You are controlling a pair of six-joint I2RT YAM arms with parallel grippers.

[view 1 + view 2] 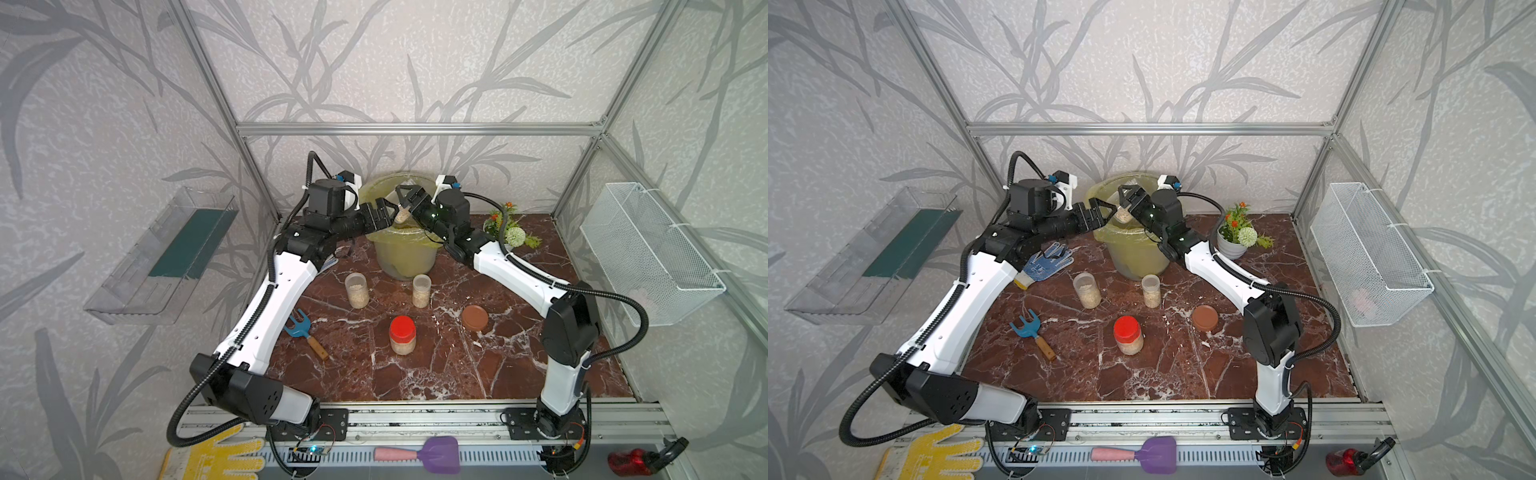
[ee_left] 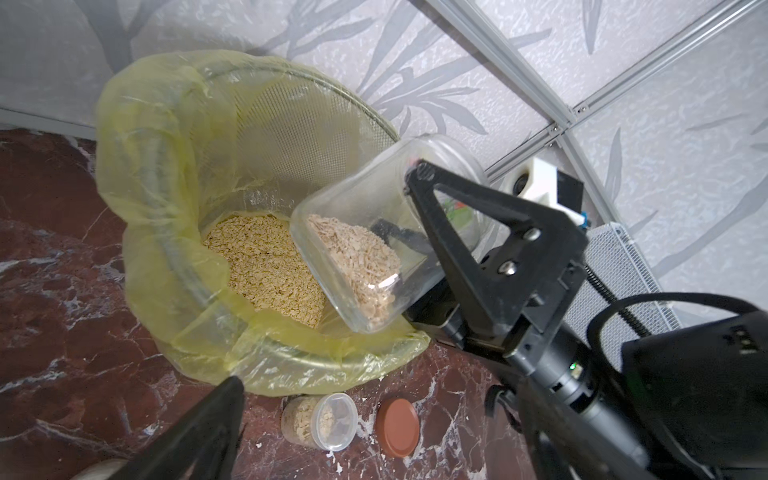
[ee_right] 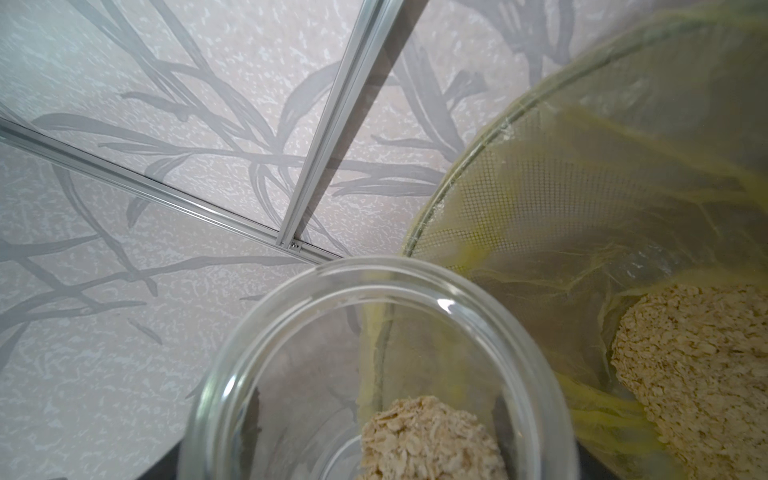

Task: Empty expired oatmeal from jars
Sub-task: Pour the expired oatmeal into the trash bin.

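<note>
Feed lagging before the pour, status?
Left gripper open, empty, beside jar. Right gripper shut on tilted open jar over bin. Oatmeal unpoured. Nothing blocking.

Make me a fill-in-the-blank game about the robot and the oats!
The right gripper holds an open jar over the bin, whose bag is ____. The left gripper holds ____. The loose lid lying on the table is ____.
Missing words: yellow, nothing, brown.
</note>
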